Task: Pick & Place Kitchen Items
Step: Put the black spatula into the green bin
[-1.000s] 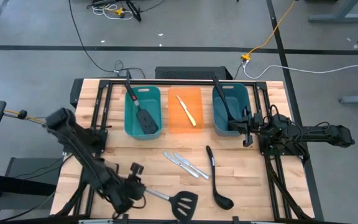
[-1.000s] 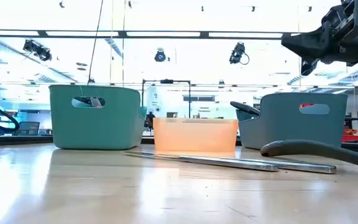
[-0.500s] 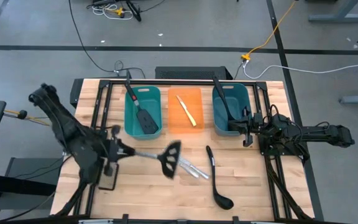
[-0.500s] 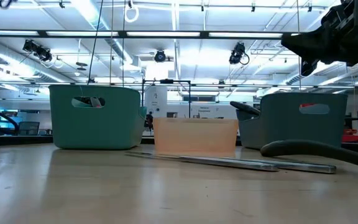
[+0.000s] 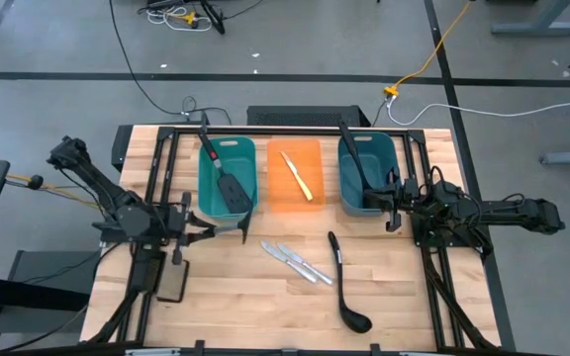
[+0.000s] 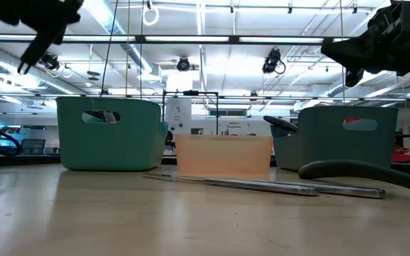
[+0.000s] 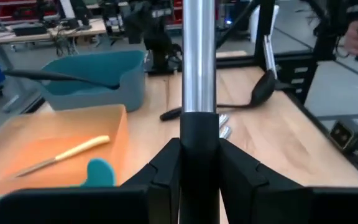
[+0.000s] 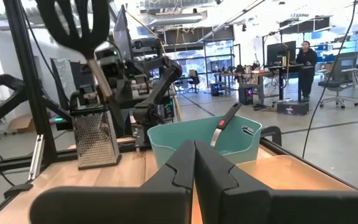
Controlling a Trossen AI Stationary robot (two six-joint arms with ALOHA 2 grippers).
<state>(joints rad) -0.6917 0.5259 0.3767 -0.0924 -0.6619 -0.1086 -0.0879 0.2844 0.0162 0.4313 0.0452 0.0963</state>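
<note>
My left gripper hangs at the table's left, just in front of the teal bin, shut on a black slotted spatula with a silver shaft. The spatula's blade also shows in the right wrist view. A second spatula lies in the teal bin. A cream-handled knife lies in the orange bin, and a ladle leans in the blue bin. Two knives and a ladle lie flat on the table. My right gripper waits shut beside the blue bin. My left gripper pinches the spatula's black handle between its two fingers, where the handle meets the silver shaft. It comes about level from the table's left, with the spatula running on along the fingers. The spatula is lifted clear, its blade edge-on from above and pointing right.
The three bins stand in a row at the far middle. A metal box grater stands near the left front. Black frame rails run along both sides. Bare wood lies between the left arm and the knives.
My left gripper has swung from the near edge toward the far edge and the teal bin, drawing back toward the left and levelling out. It has carried the spatula with it. The blade was flat by the near edge and now stands on edge beside the teal bin.
</note>
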